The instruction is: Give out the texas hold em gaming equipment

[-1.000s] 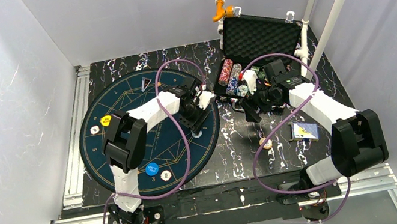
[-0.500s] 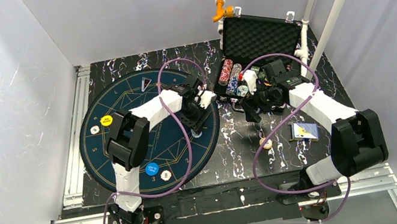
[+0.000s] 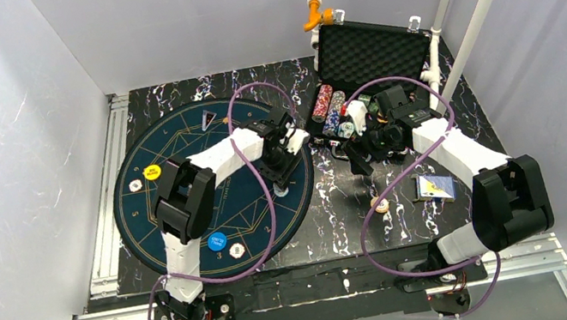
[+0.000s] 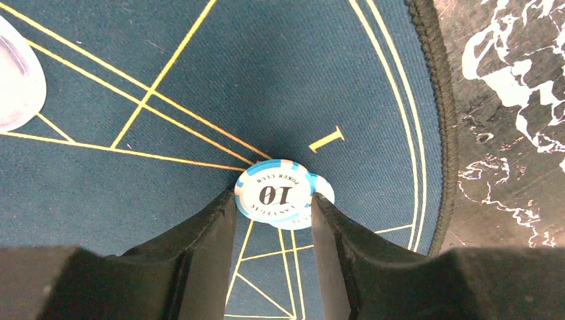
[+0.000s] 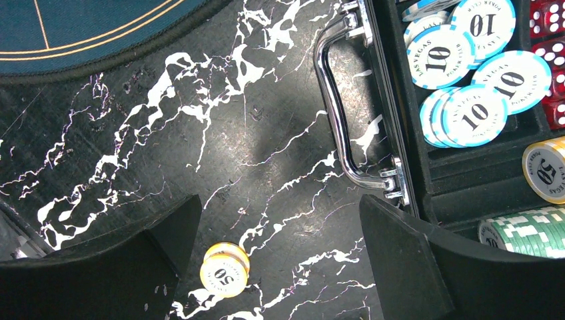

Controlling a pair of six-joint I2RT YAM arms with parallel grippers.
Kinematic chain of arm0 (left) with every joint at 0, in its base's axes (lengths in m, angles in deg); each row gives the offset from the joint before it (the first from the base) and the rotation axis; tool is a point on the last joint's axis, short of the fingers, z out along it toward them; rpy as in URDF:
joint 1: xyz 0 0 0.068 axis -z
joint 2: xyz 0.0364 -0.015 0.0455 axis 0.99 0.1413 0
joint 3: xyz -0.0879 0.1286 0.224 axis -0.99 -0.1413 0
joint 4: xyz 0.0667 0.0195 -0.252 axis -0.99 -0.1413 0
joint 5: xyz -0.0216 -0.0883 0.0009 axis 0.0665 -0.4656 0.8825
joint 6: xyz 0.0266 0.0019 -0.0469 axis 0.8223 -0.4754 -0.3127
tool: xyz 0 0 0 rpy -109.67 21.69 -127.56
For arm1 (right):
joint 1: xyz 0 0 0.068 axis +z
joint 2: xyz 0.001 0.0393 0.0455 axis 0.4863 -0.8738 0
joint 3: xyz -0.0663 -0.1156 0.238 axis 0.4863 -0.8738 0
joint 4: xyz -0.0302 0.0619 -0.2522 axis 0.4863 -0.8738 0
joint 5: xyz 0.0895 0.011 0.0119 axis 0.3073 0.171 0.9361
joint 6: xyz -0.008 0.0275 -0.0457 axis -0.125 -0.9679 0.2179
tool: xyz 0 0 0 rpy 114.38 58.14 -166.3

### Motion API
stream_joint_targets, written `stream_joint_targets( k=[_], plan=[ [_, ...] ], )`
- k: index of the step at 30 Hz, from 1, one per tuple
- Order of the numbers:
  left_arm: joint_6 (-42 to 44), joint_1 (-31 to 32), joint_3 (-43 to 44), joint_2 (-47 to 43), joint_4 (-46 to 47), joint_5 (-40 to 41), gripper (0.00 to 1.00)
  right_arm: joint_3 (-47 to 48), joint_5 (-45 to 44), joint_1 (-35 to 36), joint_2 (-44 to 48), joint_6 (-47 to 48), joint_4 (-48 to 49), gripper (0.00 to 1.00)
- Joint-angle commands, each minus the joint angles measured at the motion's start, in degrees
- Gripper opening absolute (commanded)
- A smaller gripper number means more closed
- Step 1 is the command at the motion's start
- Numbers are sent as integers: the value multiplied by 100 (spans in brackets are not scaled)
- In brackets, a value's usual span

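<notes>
left gripper [image 4: 274, 201] found clamped on one blue-white 10-chip [image 4: 273, 192] (a second lying beneath it) at the mat [image 4: 200, 80] "1" mark | right gripper [image 5: 280, 203] held wide apart over the bench [image 5: 266, 133] beside the case handle [image 5: 333, 107] | yellow 50-chips [image 5: 223, 270] noted lying on the bench near its left finger

Passable bit is the bare worktop [image 5: 253, 133] strip between mat [image 5: 80, 27] and case [image 5: 460, 177]; chrome handle [image 5: 340, 120] and yellow chips [image 5: 223, 270] crowd it. Left claw [image 4: 273, 200], pinching a blue chip [image 4: 274, 193], blocks the mat's right rim.
</notes>
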Motion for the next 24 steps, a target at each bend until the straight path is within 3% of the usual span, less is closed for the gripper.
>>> stream_joint_targets(
  k=[1, 4, 7, 11, 12, 14, 15, 19, 22, 24],
  plan=[
    [76, 1, -172, 322, 454, 374, 36, 106, 116, -34, -81, 45, 58, 98],
    [151, -61, -145, 46, 383, 258, 34, 125, 130, -35, -111, 46, 58, 98],
    [214, -472, -58, -539, 166, -380, 34, 119, 151, -34, -112, 54, 40, 98],
    [471, -926, -523, -1276, -177, -762, 34, 138, 222, -34, -139, 72, 0, 98],
    [746, -1249, -1073, -1754, -241, -889, 37, 129, 242, -35, -121, 77, 4, 98],
    [824, -1344, -1288, -2042, -25, -818, 56, 150, 275, -34, -146, 75, -8, 98],
    [595, -1308, -1213, -2024, 70, -755, 61, 150, 262, -34, -154, 73, 3, 98],
    [-141, -832, -1121, -1919, 537, -75, 75, 140, 211, -35, -141, 36, 42, 98],
    [-971, -256, -1199, -1841, 951, 1151, 84, 100, 113, -34, -97, -14, 117, 98],
    [-1383, -123, -1222, -1755, 982, 1258, 84, 116, 75, -34, -95, -29, 120, 98]
  ],
)
